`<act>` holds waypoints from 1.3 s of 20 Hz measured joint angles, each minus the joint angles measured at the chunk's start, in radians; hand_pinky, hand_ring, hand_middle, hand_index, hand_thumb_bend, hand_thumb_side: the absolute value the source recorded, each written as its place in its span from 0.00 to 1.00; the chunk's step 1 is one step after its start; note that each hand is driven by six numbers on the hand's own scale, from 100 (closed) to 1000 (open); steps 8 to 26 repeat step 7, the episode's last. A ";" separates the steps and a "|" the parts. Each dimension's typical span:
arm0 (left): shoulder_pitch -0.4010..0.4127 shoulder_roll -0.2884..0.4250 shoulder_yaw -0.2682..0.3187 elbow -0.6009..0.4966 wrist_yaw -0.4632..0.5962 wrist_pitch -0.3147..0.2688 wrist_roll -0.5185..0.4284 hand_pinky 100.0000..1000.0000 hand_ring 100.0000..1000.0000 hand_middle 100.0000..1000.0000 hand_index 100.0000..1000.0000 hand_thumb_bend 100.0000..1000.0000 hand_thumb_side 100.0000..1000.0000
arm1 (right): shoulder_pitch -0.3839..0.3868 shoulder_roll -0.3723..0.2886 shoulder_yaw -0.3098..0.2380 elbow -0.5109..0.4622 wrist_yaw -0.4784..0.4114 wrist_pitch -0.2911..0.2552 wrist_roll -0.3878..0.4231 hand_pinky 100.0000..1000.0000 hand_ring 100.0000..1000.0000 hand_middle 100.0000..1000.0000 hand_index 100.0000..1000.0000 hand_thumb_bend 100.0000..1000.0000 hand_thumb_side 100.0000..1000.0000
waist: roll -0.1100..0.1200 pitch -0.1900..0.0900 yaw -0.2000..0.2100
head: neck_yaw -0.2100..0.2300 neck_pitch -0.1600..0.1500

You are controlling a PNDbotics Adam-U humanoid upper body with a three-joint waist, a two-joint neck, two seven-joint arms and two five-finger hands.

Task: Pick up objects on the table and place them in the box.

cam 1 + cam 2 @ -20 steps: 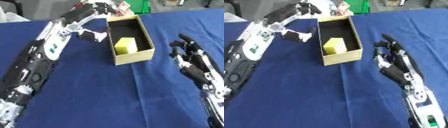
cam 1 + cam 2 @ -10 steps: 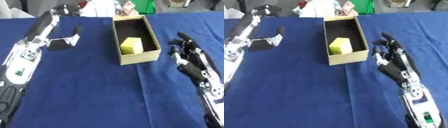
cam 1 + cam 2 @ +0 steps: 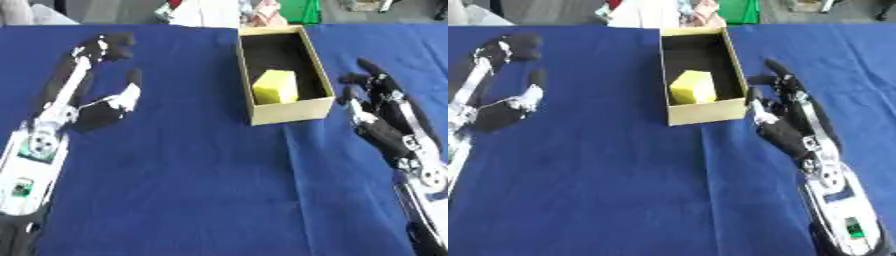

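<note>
- Two hands are in view, and the left hand (image 3: 96, 107) is the one that has changed: a second ago it was up beside the box's far-left corner, and now it sits well apart from the box, at the left of the frame
- Its fingers look relaxed and spread, with nothing between them, the thumb pointing toward the upper middle; the left forearm runs down to the lower left corner
- At upper centre, the cardboard box (image 3: 289, 111) stands open on the blue table (image 3: 192, 190), with a yellow block (image 3: 275, 86) lying inside near its front end; I judge that object already placed
- No other loose object shows on the blue cloth, so the task looks done or nearly so
- At right, the right hand (image 3: 785, 127) rests just beside the box's near-right corner, fingers bent and pointing left, toward the box, empty, where it was a second ago
</note>
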 measured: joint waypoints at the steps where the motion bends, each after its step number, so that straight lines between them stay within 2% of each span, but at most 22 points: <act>1: 0.027 -0.001 -0.003 -0.013 0.017 0.000 -0.012 0.80 0.74 0.76 0.88 0.00 0.32 | 0.000 0.000 0.000 0.000 0.000 0.000 0.001 0.74 1.00 0.70 0.97 0.00 0.21 | -0.001 -0.002 0.000 | 0.001 0.001; 4: 0.087 0.000 -0.022 -0.051 0.068 -0.005 -0.055 0.81 0.75 0.76 0.88 0.00 0.26 | 0.000 0.000 0.005 0.000 0.000 0.000 0.005 0.74 1.00 0.70 0.96 0.00 0.21 | -0.005 -0.009 -0.002 | 0.004 0.009; 7: 0.084 0.005 -0.053 -0.073 0.098 -0.008 -0.106 0.81 0.75 0.76 0.88 0.00 0.23 | 0.000 0.000 0.012 0.000 0.000 0.000 0.015 0.73 1.00 0.69 0.94 0.00 0.21 | -0.005 -0.010 -0.008 | 0.008 0.010; 26: 0.084 0.005 -0.053 -0.073 0.098 -0.008 -0.106 0.81 0.75 0.76 0.88 0.00 0.23 | 0.000 0.000 0.012 0.000 0.000 0.000 0.015 0.73 1.00 0.69 0.94 0.00 0.21 | -0.005 -0.010 -0.008 | 0.008 0.010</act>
